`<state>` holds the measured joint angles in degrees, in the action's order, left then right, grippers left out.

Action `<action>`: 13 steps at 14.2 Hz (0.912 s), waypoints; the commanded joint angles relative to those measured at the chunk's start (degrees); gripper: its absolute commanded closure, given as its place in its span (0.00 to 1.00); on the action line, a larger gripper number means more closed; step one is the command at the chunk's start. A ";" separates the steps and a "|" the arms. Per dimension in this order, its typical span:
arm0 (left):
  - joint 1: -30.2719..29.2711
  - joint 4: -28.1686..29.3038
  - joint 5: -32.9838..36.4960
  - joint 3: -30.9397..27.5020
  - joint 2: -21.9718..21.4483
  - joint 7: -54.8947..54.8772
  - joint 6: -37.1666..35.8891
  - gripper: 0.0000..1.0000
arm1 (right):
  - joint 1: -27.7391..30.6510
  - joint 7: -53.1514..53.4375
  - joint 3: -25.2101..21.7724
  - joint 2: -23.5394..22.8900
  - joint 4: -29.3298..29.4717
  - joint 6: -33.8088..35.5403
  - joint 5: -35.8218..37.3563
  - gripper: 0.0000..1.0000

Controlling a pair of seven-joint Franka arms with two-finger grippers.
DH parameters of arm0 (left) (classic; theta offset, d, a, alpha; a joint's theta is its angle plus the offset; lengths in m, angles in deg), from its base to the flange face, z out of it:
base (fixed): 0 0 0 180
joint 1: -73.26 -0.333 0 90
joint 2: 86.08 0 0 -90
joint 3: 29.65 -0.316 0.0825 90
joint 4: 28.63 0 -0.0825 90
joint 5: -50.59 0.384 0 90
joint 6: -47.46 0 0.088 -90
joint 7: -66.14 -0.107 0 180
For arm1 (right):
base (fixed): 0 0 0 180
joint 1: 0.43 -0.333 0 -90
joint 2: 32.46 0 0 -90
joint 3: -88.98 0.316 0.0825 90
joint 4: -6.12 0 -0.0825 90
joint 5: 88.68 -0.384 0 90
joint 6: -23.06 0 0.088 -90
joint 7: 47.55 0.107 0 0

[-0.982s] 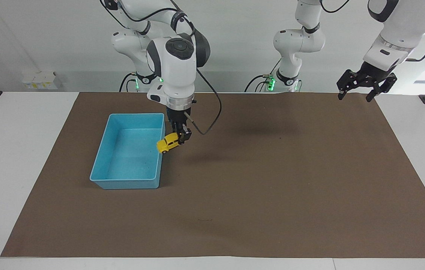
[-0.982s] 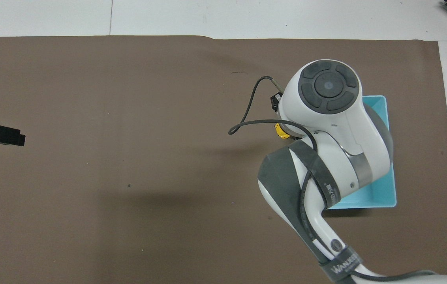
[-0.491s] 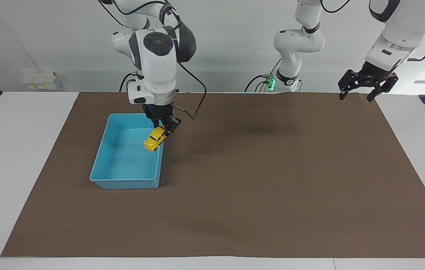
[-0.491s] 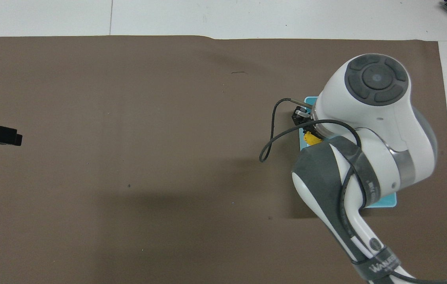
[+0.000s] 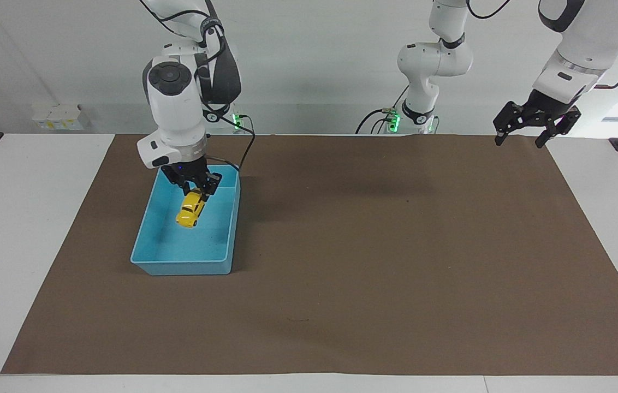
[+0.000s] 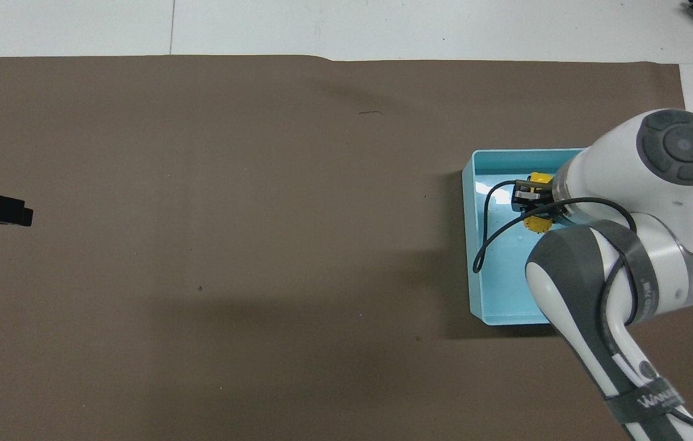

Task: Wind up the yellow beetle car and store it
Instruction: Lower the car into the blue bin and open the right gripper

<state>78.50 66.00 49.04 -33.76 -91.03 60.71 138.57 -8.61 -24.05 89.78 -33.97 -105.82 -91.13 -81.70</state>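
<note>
Starting at the right arm's end of the surface, you see a blue bin resting on the brown mat that covers most of the surface. Your right gripper hangs over the open bin, its fingers pinching the rear of the yellow beetle car. The car tilts nose-down inside the outline of the bin, and you cannot tell whether its nose touches the bin floor. From overhead, the right gripper and the arm's wrist cover most of the yellow beetle car, so only small yellow patches show, over the part of the blue bin farther from the robots. A black cable loops from the wrist down over the bin.

The middle of the mat carries only a few small dark specks.

At the left arm's end, your left gripper waits in the air above the mat near its side edge, its fingers spread and holding nothing. Overhead, only the tip of the left gripper shows at the edge.
</note>
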 commanded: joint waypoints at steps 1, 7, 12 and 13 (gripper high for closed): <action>-0.23 -1.20 0.76 0.16 0.12 0.42 -1.98 0.00 | 3.77 -10.80 0.43 6.86 -11.78 -8.92 -2.67 1.00; -0.31 -0.94 1.11 0.16 0.03 4.20 -2.42 0.00 | 5.54 -22.00 0.42 9.33 -20.68 -18.43 -4.00 1.00; -0.31 -0.68 1.11 0.16 -0.06 4.02 -2.33 0.00 | 5.02 -23.06 0.34 7.84 -25.68 -25.26 -4.00 1.00; -0.49 -0.85 1.02 0.07 -0.06 4.20 -2.77 0.00 | 4.84 -23.15 0.42 7.84 -26.91 -26.86 -4.00 1.00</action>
<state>78.49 66.00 49.08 -33.83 -91.05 64.15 137.42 -3.88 -44.86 89.91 -26.97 -129.11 -113.94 -84.09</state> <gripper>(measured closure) 0.000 0.515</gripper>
